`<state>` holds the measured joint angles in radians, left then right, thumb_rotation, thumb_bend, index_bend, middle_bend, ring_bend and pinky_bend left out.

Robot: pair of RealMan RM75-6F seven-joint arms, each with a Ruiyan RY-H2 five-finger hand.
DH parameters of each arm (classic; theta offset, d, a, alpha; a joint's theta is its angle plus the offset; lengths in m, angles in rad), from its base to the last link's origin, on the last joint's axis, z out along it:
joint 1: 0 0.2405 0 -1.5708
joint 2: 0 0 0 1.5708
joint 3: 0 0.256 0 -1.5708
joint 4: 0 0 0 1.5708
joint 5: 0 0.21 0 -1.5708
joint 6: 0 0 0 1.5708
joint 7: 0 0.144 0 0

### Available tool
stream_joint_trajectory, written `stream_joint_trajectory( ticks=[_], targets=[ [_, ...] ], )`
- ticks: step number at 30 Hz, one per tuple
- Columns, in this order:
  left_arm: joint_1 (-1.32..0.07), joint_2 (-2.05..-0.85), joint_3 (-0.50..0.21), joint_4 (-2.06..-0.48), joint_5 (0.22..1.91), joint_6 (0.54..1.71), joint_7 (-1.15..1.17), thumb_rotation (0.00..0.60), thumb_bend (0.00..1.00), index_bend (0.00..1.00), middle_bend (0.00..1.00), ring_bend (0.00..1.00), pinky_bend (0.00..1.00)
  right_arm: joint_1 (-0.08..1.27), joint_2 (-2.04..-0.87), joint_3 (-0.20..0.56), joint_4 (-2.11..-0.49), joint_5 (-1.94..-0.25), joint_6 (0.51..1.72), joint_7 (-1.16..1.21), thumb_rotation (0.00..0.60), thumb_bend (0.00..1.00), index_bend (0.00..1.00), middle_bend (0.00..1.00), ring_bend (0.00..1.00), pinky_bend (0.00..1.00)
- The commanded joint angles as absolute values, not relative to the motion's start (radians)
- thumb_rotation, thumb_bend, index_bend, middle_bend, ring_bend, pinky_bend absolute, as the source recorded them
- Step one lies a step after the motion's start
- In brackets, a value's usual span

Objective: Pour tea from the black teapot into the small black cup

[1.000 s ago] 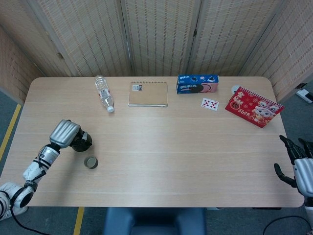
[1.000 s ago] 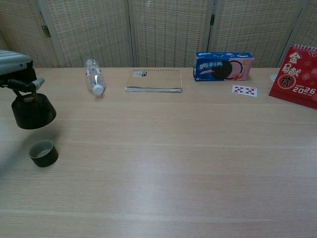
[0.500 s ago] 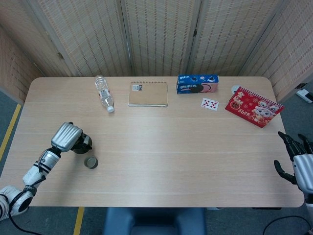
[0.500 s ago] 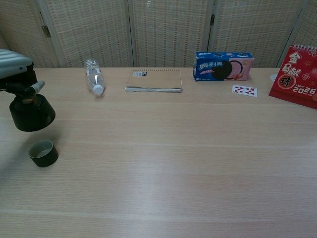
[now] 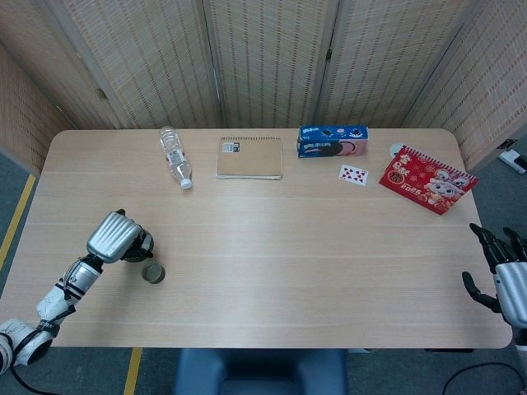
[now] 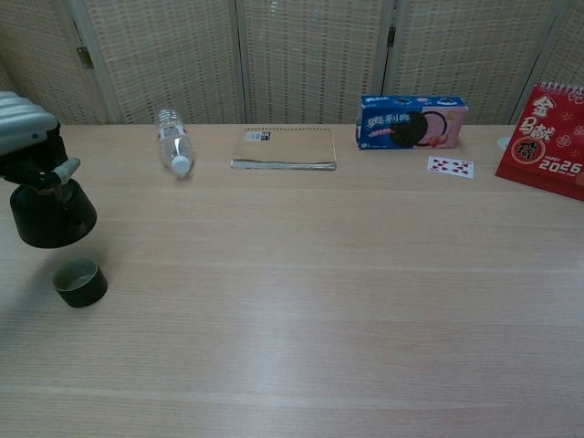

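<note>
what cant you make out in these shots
- Teapot spout and top: hidden by the left hand in the head view, and no spout shows in the chest view.
- Whether tea is in the cup: its inside is too dark and small in both views.
- Right hand: cut by the frame edge in the head view, absent from the chest view.
- Calendar: its right side is cut off in the chest view.

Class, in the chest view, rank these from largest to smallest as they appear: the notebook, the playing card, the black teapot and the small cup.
1. Black teapot, as it is nearer the camera, though this is unsure
2. Notebook
3. Small cup
4. Playing card, much smaller than the cup in apparent size
</note>
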<state>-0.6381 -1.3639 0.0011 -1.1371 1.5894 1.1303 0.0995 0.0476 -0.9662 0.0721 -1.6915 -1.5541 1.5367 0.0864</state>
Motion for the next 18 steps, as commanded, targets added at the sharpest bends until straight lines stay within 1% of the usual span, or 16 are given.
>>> stream_joint_trajectory(
  ticks=[1,18],
  targets=[
    [-0.630,-1.372,0.008,-1.123,1.605,1.151,0.120,0.206,0.65,1.00,1.00,0.95,0.59,0.045,-0.967,0.071,-1.693,-1.554,1.540,0.085,0.600,0.43,0.06,0.19,0.25,0.08],
    [-0.591,-1.417,0.031,-1.047,1.672,1.251,0.239,0.210,0.66,1.00,1.00,0.95,0.59,0.029,-0.975,0.065,-1.681,-1.546,1.556,0.110,0.600,0.43,0.06,0.19,0.25,0.08]
  ],
)
